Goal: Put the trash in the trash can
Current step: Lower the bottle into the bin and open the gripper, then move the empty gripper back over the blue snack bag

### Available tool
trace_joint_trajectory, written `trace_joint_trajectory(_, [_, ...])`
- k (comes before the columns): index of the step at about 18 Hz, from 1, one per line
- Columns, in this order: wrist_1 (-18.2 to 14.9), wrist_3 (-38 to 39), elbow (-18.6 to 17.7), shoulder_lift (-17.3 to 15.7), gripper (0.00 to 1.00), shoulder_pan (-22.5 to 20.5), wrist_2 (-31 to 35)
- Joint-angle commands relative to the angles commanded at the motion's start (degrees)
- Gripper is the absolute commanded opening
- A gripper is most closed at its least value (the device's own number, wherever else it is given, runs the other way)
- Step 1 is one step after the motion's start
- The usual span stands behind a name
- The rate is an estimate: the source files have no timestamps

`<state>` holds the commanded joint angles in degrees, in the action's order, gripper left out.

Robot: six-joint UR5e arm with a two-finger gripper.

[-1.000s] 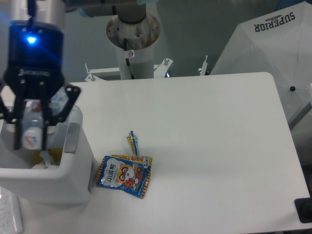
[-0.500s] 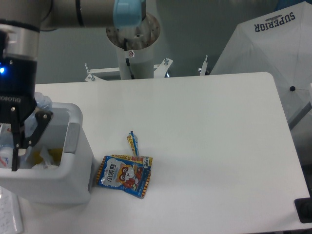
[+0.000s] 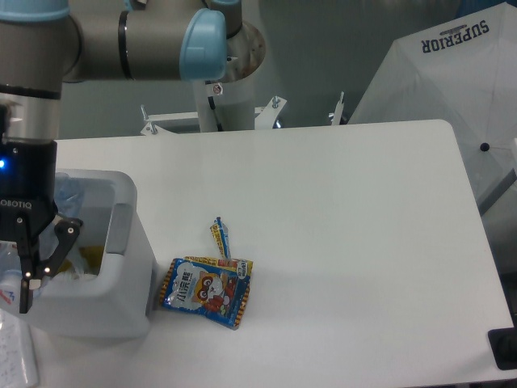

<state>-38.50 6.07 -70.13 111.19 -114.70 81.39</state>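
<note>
Claw (image 3: 16, 279) low, far left (half cropped)

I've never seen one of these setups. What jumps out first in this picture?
Probably the big grey robot arm sweeping in from the top left, its gripper held above the white trash can at the table's left edge. Next, the bright blue snack bag with a cartoon animal lies on the white table, a narrow yellow-blue wrapper just above it.

the gripper (image 3: 16, 271) hangs over the left part of the bin (image 3: 121, 242) mouth; the snack bag (image 3: 206, 291) and wrapper (image 3: 220, 236) lie open from above.
</note>
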Motion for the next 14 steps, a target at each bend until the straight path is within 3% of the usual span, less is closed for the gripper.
trace_joint_trajectory(2, [0.00,-0.10,-0.35,-0.70,0.99,0.00,0.35])
trace_joint_trajectory(7, [-0.09,-0.01,-3.33,-2.72,1.00,-0.88,0.70])
trace_joint_trajectory(10, [0.00,-0.36,-10.70,-6.94,1.00,-4.65,6.48])
trace_joint_trajectory(12, [0.00,0.68,-13.88,-7.65,1.00,-7.89,10.88])
trace_joint_trajectory(14, [0.00,1.75,-15.99,-7.91,1.00,-12.20,10.90])
